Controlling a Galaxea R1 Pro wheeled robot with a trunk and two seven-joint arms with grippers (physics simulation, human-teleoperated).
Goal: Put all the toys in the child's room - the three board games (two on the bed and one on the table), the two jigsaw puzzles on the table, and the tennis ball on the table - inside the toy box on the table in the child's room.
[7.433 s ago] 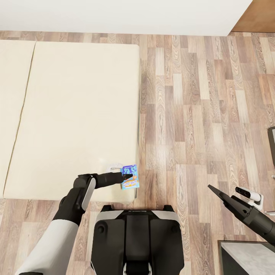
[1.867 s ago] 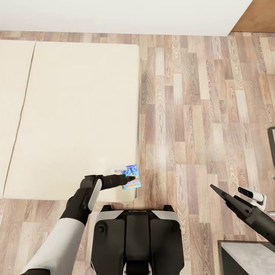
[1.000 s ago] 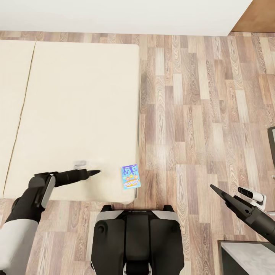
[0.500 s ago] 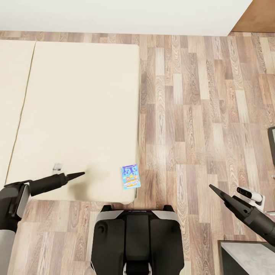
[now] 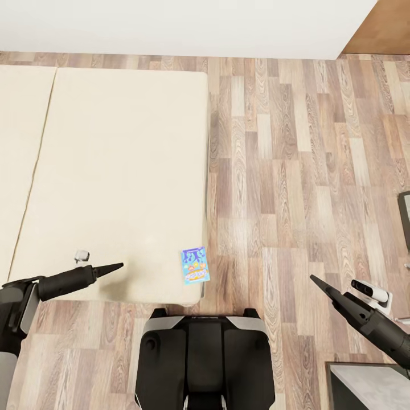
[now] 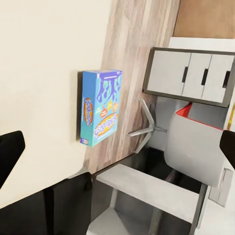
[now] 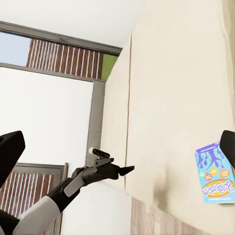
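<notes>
Board game left lying at the bed's corner, both arms off it.

From above, the board game [image 5: 195, 265] lay flat on the near corner of the bed [image 5: 119, 171], just beside the mattress edge; the left gripper [image 5: 111, 267] sat well apart from it, looking closed to a point, the right gripper [image 5: 320, 283] out over the plank floor [image 5: 285, 171], likewise narrowed. Looking along the left gripper, its fingers [image 6: 10, 152] stood wide apart, empty, the box ahead. Looking along the right gripper, its fingers [image 7: 10, 147] were spread too. A good grab would take the overhanging long edge squarely. Behind: pale wall [image 5: 171, 23], grey cabinet [image 6: 191, 73].
</notes>
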